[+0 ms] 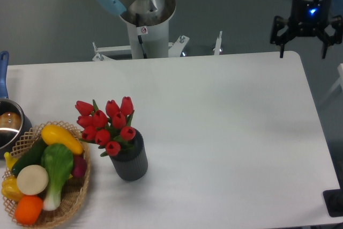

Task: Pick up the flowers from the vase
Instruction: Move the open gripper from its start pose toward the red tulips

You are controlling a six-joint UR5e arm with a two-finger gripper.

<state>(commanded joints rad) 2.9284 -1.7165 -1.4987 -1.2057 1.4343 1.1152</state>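
The flowers (pixel 107 123), a bunch of red tulip buds with green leaves, stand in the vase (pixel 130 163), a short dark grey ribbed cylinder on the left half of the white table (pixel 225 132). Their stems are hidden inside the vase. My gripper (pixel 303 52) hangs at the top right, above the table's far right corner, far from the flowers. Its two black fingers (pixel 281 49) are spread wide apart and hold nothing.
A wicker basket (pixel 75 199) of toy vegetables sits at the front left, close to the vase. A shiny metal pot (pixel 9 127) with a blue handle is at the left edge. The arm's base column (pixel 146 25) stands behind the table's far edge.
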